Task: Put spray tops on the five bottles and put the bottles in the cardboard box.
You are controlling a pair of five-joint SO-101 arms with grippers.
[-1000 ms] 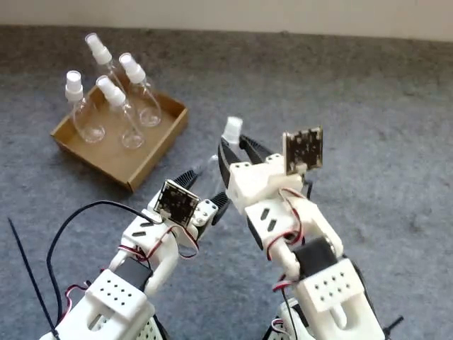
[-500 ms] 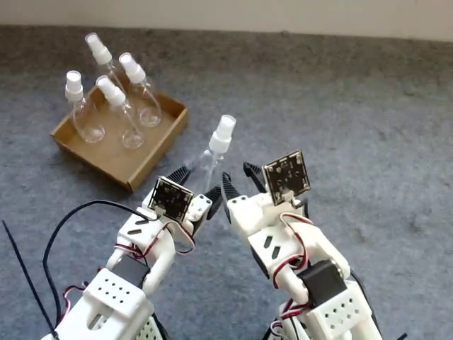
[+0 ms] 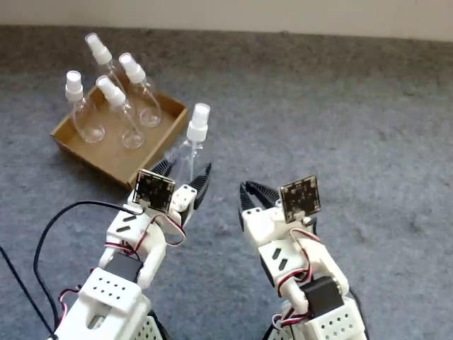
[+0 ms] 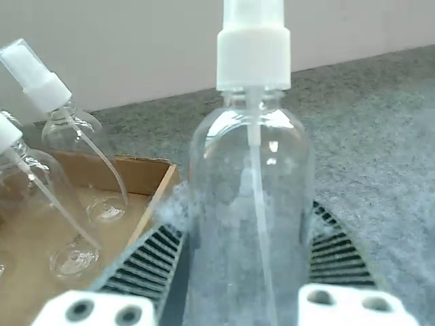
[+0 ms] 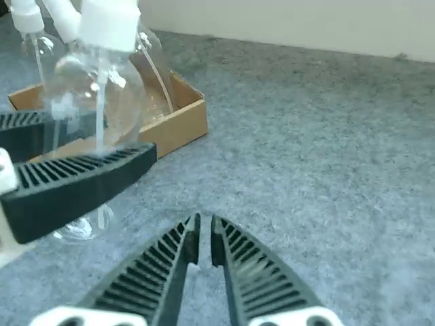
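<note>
Grey, short-piled carpet [image 3: 368, 106] across the whole working surface, flecked and faintly mottled; a plain, pale wall [image 3: 283, 13] along its far edge, meeting the carpet in a straight line; soft, even light, only weak shadows on the carpet

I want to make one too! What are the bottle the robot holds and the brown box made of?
Bottle: clear shiny plastic, maybe glass; you see its tube through it. Spray top: smooth white plastic, probably. Box: dull brown cardboard, with raw edges.
</note>
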